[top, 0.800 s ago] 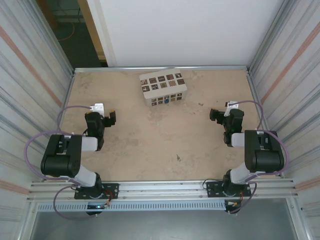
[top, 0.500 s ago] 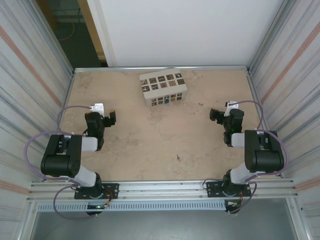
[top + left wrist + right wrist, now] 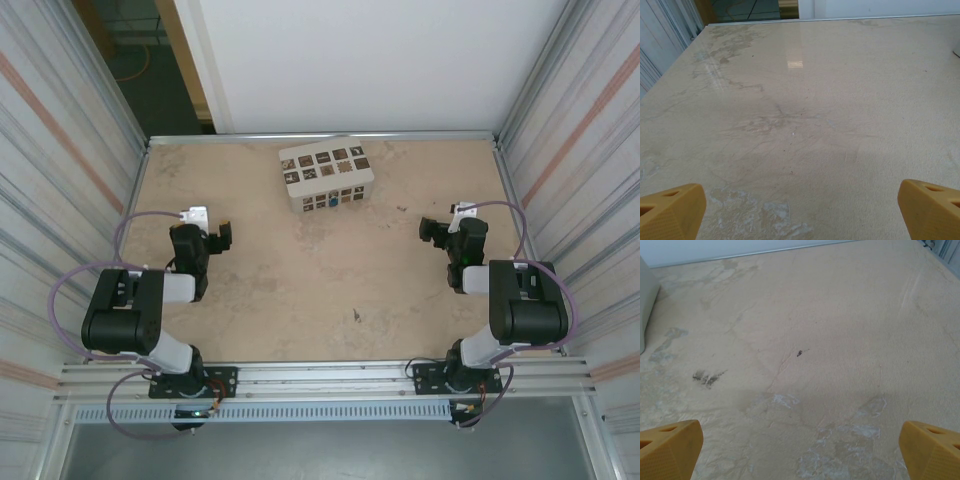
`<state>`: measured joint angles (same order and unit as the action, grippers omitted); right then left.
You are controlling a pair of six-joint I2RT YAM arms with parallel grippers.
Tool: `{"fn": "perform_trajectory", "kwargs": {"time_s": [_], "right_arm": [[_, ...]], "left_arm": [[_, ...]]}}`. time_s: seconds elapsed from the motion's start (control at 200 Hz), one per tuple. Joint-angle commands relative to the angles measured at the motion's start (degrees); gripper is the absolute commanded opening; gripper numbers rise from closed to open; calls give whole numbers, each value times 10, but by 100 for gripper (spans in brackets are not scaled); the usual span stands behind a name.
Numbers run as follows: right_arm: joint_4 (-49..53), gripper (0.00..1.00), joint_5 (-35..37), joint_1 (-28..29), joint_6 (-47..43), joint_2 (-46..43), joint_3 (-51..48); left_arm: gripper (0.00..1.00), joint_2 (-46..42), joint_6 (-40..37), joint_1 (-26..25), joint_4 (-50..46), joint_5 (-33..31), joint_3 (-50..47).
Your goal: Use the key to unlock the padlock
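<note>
Nothing moved, white box beyond key

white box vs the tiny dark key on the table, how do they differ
The white box is far larger; the key is a mere sliver. The white box carries rows of dark square tags; the key is plain and dark. The white box stands near the far edge of the table; the key lies toward the near edge. Both rest on the table.

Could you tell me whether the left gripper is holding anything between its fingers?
No, the left gripper's yellow fingers stand wide apart, with bare table between them and nothing in their grasp.
</note>
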<state>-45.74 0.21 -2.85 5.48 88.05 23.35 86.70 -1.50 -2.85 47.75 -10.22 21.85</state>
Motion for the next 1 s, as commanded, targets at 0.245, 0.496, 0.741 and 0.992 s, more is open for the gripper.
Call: {"fn": "perform_trajectory", "kwargs": {"time_s": [0.245, 0.496, 0.741, 0.992], "right_arm": [[5, 99, 8, 3, -1, 2, 4], [1, 99, 1, 0, 0, 2, 1], [32, 99, -20, -1, -7, -33, 3], [117, 99, -2, -1, 8, -144, -8]], "left_arm": [[99, -1, -3, -2, -1, 4, 6], [99, -2, -1, 3, -1, 15, 5], [99, -43, 1, 2, -21, 7, -3], [99, -201, 18, -2, -156, -26, 12]]}}
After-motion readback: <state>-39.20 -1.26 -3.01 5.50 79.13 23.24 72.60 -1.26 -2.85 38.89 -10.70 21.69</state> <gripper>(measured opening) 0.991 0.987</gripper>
